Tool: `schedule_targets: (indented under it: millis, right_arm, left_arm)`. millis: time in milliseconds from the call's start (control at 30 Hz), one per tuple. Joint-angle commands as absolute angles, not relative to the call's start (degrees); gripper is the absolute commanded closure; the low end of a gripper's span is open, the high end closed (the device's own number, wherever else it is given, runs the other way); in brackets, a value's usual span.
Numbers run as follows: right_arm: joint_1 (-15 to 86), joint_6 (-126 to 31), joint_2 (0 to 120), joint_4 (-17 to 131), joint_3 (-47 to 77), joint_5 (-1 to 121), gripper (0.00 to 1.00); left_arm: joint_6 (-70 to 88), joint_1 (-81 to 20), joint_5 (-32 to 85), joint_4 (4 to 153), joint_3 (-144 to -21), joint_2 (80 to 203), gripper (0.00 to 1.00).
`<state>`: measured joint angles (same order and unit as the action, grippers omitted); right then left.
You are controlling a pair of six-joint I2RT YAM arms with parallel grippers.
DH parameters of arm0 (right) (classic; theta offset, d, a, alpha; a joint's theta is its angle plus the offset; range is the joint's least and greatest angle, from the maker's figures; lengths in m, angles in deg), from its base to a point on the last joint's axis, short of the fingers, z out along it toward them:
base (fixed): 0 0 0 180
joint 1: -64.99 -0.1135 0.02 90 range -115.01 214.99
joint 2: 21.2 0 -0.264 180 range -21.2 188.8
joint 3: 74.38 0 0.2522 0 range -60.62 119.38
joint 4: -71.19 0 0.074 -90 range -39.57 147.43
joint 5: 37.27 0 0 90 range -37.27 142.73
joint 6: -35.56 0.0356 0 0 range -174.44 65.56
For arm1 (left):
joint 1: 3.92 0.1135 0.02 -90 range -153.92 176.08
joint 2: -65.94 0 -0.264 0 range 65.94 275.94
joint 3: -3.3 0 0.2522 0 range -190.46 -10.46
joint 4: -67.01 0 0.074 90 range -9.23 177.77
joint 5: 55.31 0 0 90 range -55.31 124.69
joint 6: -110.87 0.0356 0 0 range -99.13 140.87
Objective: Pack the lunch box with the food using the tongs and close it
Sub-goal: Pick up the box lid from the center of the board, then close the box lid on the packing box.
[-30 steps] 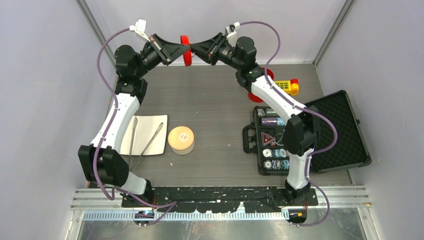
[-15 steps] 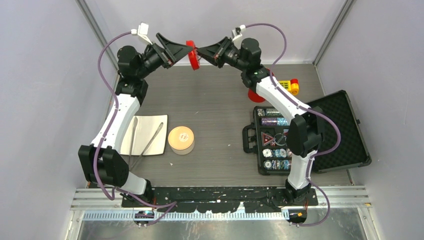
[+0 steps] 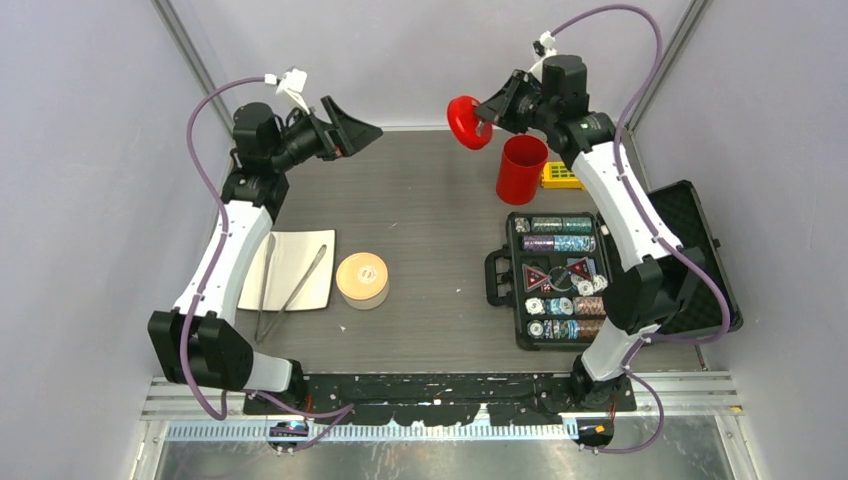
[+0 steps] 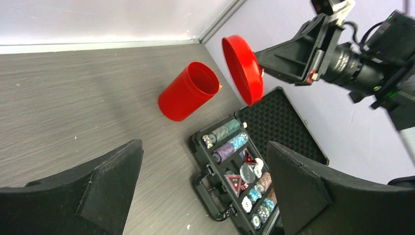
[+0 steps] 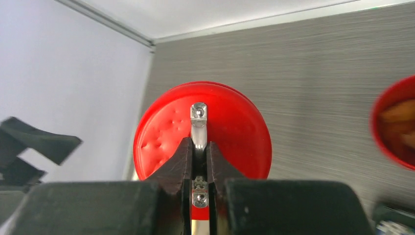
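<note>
The lunch box stands mid-table with its tan lid on top. The tongs lie on a white square mat to its left. Orange-brown food shows inside a red cup at the back right. My right gripper is shut on the metal handle of a red lid and holds it in the air left of the cup; the pinched handle shows in the right wrist view. High at the back left, my left gripper stands open with nothing in it, away from the lunch box and tongs.
An open black case of poker chips lies at the right, its lid folded out toward the wall. A yellow toy sits to the right of the red cup. Grey walls close in the left, back and right sides.
My left gripper opened, let go of the red lid and sank a little. My right arm swung right and carried the lid to beside the red cup.
</note>
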<state>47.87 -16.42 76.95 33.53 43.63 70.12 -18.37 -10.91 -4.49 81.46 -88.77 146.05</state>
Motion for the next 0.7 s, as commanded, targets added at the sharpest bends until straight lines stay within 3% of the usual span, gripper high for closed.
schedule_targets:
  millis: [0, 333, 667]
  right_arm:
    - [49.14, -34.82, 76.95, 15.66, 52.64, 64.06, 1.0]
    - [54.84, -49.26, 85.75, 1.41, 66.72, 58.91, 1.0]
    - [59.49, -52.49, 92.06, 5.11, 68.93, 59.75, 1.0]
  left_arm:
    - [-13.16, -10.57, -4.42, 83.75, -87.21, 143.44, 0.0]
    - [-14.77, -10.56, -4.83, 82.5, -84.48, 142.61, 0.0]
    - [-13.67, -10.55, -4.78, 83.72, -85.32, 142.96, 0.0]
